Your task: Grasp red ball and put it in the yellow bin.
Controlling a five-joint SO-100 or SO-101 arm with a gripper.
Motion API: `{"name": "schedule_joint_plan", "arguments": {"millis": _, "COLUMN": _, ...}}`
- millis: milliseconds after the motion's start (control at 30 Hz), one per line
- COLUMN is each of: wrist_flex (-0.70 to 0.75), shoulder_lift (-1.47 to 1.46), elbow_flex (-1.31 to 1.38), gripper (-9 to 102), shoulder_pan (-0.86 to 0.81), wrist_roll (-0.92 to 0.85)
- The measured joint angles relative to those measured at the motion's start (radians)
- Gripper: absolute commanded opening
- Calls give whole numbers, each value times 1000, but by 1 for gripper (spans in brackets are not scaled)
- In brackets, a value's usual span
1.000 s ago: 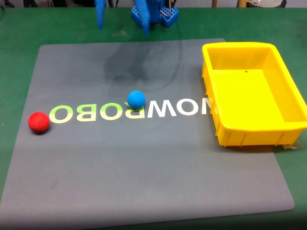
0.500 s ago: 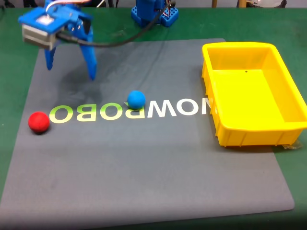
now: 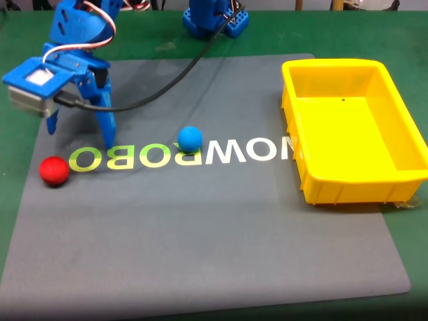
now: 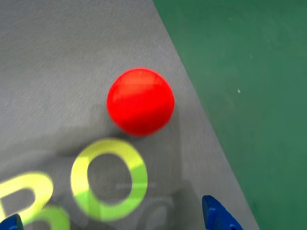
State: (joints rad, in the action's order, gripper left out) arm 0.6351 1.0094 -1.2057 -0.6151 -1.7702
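Note:
The red ball (image 3: 53,170) rests on the grey mat (image 3: 200,227) near its left edge, just left of the printed letters; the wrist view has the red ball (image 4: 140,101) ahead of the fingers. My blue gripper (image 3: 80,137) hangs open above and slightly behind the ball, its two fingertips (image 4: 218,218) spread wide with nothing between them. The yellow bin (image 3: 401,114) sits at the mat's right side with nothing inside it.
A blue ball (image 3: 190,138) lies on the lettering near the mat's middle. The arm's blue base (image 3: 215,19) stands at the back on the green table (image 3: 20,47), and a black cable (image 3: 180,70) trails from it to the gripper.
The gripper has swung left and come down toward the red ball, from the back of the mat to just above the lettering. Neither ball nor the bin has moved.

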Motion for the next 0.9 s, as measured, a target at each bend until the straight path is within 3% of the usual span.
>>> {"name": "schedule_joint_plan", "arguments": {"millis": 900, "wrist_flex": 0, "shoulder_lift": -394, "elbow_flex": 476, "gripper": 41, "shoulder_pan": 2, "wrist_roll": 28}}
